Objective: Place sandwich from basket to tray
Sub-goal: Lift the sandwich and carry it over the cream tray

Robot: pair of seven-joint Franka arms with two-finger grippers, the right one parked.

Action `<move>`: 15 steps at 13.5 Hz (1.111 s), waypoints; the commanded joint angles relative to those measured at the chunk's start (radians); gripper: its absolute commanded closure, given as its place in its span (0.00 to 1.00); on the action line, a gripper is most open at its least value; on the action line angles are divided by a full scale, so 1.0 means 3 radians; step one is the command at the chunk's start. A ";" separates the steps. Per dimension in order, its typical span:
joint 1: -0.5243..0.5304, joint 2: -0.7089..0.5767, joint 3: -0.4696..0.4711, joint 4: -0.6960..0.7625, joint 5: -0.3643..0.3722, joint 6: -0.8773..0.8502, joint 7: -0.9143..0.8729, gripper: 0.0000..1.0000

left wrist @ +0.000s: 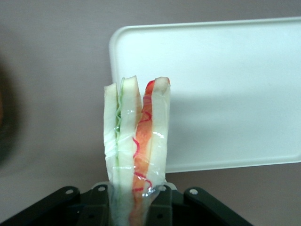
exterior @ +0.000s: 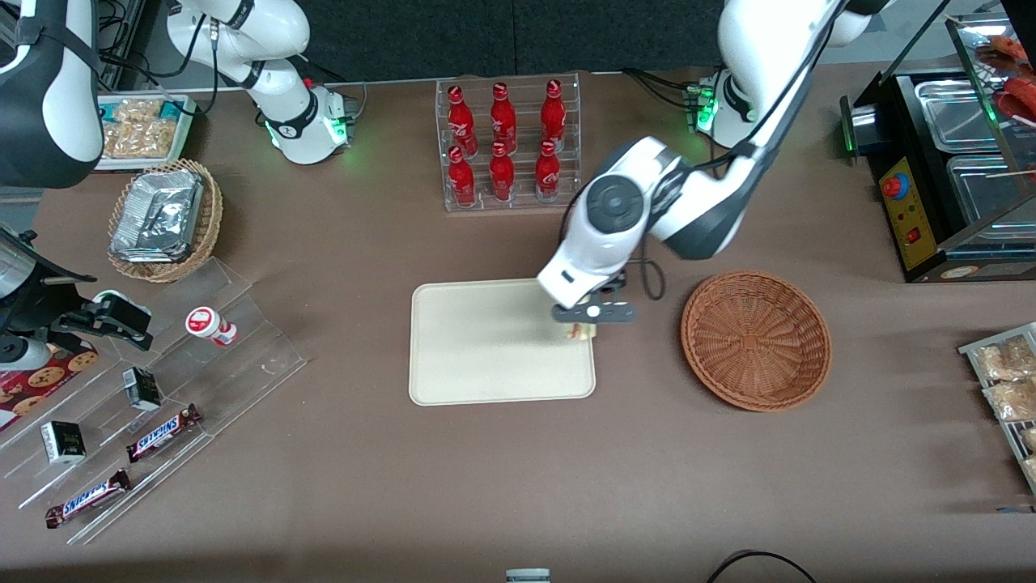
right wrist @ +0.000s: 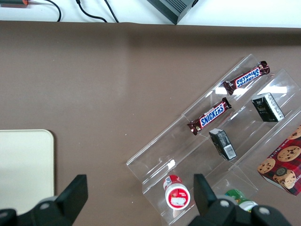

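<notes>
Closest to the front camera: Snickers bars point(exterior: 163, 432) on a clear acrylic stepped rack point(exterior: 243, 356), toward the parked arm's end of the brown bench point(exterior: 518, 486). Farther from the camera than the rack, a tan wicker basket point(exterior: 206, 235) with foil packets point(exterior: 158, 214).

Mid-bench, a cream rectangular tray point(exterior: 486, 348), flat, rounded corners, low rim. Just beside the tray, toward the working arm's end, a round reddish-brown wicker basket point(exterior: 757, 340), shallow, nothing visible inside. Farther from the camera than the tray, red cola bottles point(exterior: 502, 142) standing in a clear rack.

Above the tray's edge nearest the reddish basket, the left arm's gripper point(exterior: 584, 328), pointing down. Fingers point(left wrist: 162, 207) clamped on a wrapped sandwich point(left wrist: 136, 141): pale white bread slices, green filling on one seam, red-orange filling on the other, clear film around. Sandwich out of the basket, over the tray's corner and rim; contact with the tray not discernible. In the front view, only a small pale piece with red showing under the gripper.
</notes>
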State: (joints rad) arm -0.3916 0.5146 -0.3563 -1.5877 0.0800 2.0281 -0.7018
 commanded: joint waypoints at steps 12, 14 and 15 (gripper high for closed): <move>-0.0592 0.1465 0.0063 0.1488 0.0510 0.0162 -0.0370 0.97; -0.0648 0.1531 0.0139 0.1488 0.0531 0.0280 -0.0513 0.97; -0.0668 0.1557 0.0165 0.1488 0.0531 0.0336 -0.0569 0.97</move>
State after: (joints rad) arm -0.5583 0.9473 -0.3333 -1.1886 0.2182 2.1130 -0.8208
